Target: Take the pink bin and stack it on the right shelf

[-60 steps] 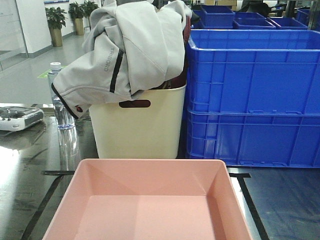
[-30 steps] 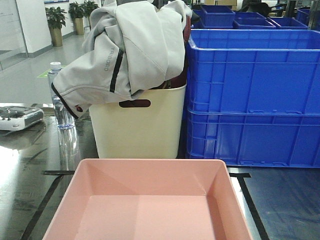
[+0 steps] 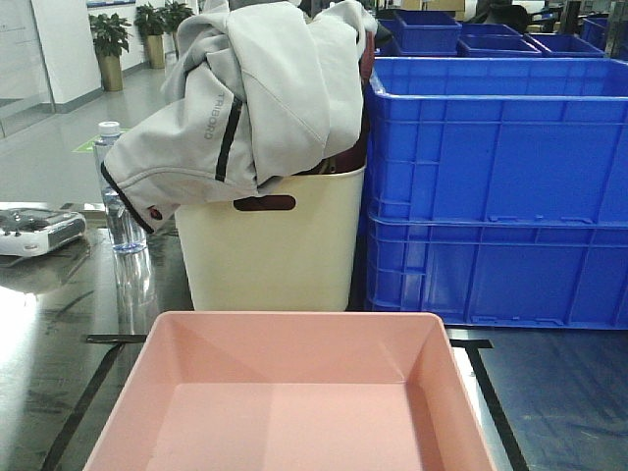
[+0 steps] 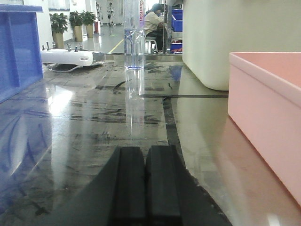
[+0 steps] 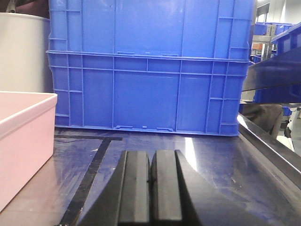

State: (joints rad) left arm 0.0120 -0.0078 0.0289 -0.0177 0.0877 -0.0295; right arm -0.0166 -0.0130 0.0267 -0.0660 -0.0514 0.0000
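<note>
Pink bin sits empty at near centre of the steel shelf top, between black tape lines. Far behind it: cream bin draped with grey jacket; stacked blue crates far right. Left gripper clenched, empty, left of bin. Right gripper clenched, empty, right of bin

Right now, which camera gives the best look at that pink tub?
The front-facing view: it looks down into the pink bin, showing its rim, sloped walls and bare floor. The left wrist view catches only one outer wall at the right edge; the right wrist view shows just a corner at the left.
</note>
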